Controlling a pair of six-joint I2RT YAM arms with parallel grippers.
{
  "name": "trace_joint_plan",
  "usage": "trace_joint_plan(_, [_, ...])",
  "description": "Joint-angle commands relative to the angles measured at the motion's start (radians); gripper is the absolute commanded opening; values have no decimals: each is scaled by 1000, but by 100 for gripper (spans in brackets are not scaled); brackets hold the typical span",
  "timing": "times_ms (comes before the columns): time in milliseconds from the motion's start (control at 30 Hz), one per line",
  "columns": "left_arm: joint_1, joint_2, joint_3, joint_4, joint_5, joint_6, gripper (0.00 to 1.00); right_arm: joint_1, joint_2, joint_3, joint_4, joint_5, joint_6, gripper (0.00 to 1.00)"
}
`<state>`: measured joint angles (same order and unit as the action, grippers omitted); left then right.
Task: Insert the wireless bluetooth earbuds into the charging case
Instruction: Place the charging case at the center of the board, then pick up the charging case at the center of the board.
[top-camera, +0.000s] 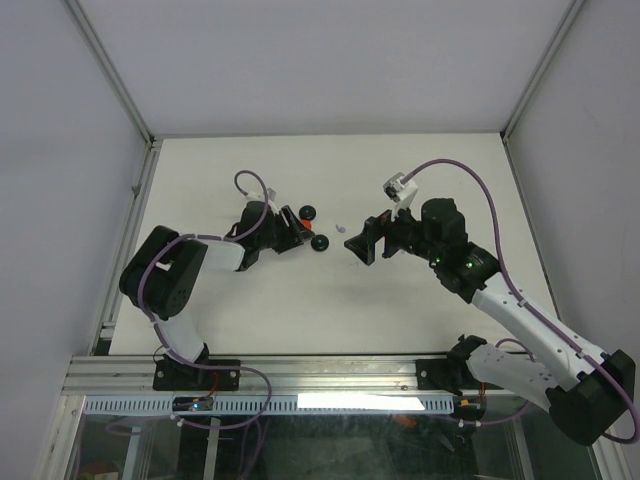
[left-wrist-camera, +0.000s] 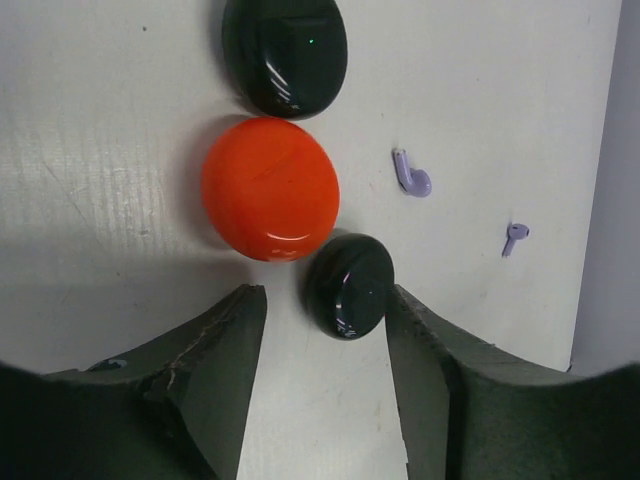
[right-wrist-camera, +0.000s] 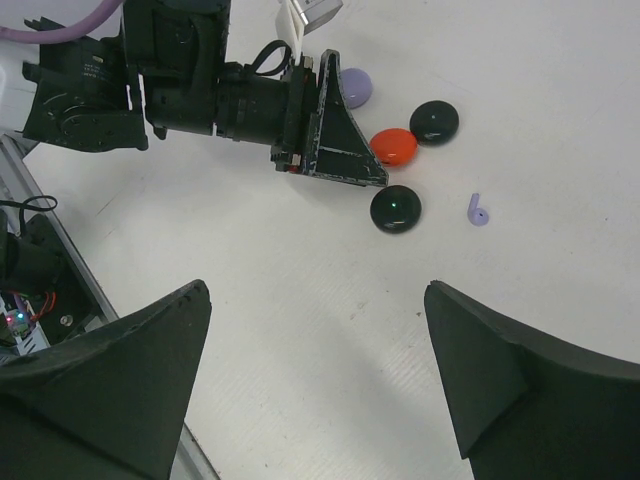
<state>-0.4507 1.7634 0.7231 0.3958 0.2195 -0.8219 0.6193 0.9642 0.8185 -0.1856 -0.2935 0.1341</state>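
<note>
The left hand (left-wrist-camera: 322, 300) is standing with its fingers apart, clamped on nothing; a black case (left-wrist-camera: 350, 285) is lying between the tips at the lower middle of that view, close against the finger at frame right. Above it an orange case (left-wrist-camera: 270, 185) and a second black case (left-wrist-camera: 285, 50) are sitting in a near-touching row. One lilac bud (left-wrist-camera: 412, 175) is lying at centre right on the table (left-wrist-camera: 100, 150), with a second bud (left-wrist-camera: 515, 237) further right; neither is being held. The right hand (right-wrist-camera: 318, 290) is hovering wide apart over bare table. This is looking like the step before any pick: every case seems shut. Next, a lid needs opening, probably on the lilac case (right-wrist-camera: 355, 87), and a bud needs a fine pinch. The cases are glossy, rounded pebbles, likely slippery; the buds are tiny, stemmed, smooth plastic; the table is matte white.
</note>
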Motion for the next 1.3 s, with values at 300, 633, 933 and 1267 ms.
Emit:
trace_joint_plan(300, [-16,-181,34,-299,-219,171,73,-3,-54,-8,49,-7,-11,91])
trace_joint_plan(633, [28,-177,209,-511,-466,384,80,-3,-56,-12,46,3,-13,92])
trace_joint_plan(933, [60,21,406,-576,-479,464,81,-2,-44,-2,40,-1,-17,92])
trace_joint_plan(1267, [87,139,500,-636,-461,509,77,-2,-29,1,41,-3,-19,92])
